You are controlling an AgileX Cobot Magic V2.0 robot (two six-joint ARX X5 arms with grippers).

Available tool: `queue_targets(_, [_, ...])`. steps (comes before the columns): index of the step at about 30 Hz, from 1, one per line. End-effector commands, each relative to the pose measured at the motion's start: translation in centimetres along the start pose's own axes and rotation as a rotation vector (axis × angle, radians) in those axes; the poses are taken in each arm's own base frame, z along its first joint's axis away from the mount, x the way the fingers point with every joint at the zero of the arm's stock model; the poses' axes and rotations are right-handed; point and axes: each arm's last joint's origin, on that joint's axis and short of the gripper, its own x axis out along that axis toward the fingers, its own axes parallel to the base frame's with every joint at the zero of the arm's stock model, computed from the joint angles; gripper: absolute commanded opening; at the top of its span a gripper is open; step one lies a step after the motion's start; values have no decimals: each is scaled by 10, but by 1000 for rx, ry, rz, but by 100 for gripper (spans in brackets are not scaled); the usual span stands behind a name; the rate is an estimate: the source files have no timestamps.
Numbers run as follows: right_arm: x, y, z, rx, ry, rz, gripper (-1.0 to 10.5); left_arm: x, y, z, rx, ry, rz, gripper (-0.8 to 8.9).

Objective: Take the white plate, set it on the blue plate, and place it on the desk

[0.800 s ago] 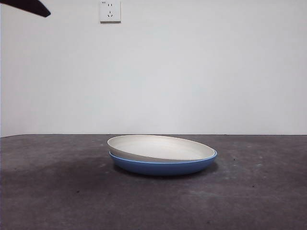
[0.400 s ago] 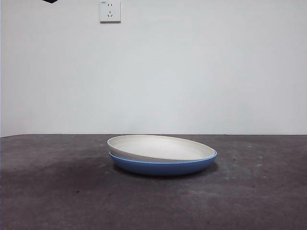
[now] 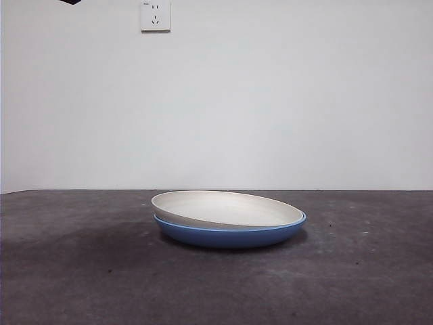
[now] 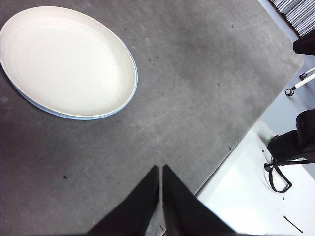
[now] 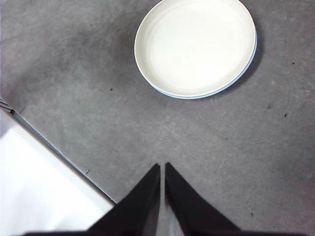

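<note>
The white plate (image 3: 226,208) rests inside the blue plate (image 3: 230,234) in the middle of the desk (image 3: 81,271), slightly tilted, its left rim higher. From the left wrist view the white plate (image 4: 66,61) covers the blue plate (image 4: 129,98), which shows only as a thin rim. The right wrist view shows the same: white plate (image 5: 195,45), blue rim (image 5: 242,73). My left gripper (image 4: 161,169) hangs shut and empty, high above the desk, well away from the plates. My right gripper (image 5: 162,167) is likewise shut, empty and far from them.
A wall socket (image 3: 155,15) sits on the white wall behind. A black arm tip (image 3: 70,2) shows at the top left. The desk edge and a white surface (image 4: 246,196) with black gear lie beside the left arm; a white surface (image 5: 34,187) borders the right.
The black arm tip at the top left has drawn up and almost out of the front view. The plates have not moved.
</note>
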Motion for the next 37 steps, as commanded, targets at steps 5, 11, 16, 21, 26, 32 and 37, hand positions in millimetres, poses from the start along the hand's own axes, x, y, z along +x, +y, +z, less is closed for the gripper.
queue_targets(5, [-2, 2, 4, -24, -16, 6, 9, 0, -2, 3, 25, -6, -13, 10])
queue_targets(11, [-2, 2, 4, -24, -16, 6, 9, -13, -6, 1, 98, -65, 3, 10])
queue_targets(16, [-2, 2, 4, -24, -16, 6, 9, -48, -6, 9, 289, -394, 217, 10])
queue_targets(21, [-2, 2, 4, -24, -16, 7, 9, -79, -3, 2, 393, -739, 503, 10])
queue_targets(26, [-2, 2, 4, -24, -16, 7, 9, -85, 8, -31, 412, -893, 788, 10])
queue_targets(32, [-2, 2, 4, -24, -17, 6, 9, -62, 33, -76, 364, -877, 903, 10])
queue_targets(37, [-2, 2, 4, -24, -17, 6, 9, -36, 56, -111, 317, -818, 925, 10])
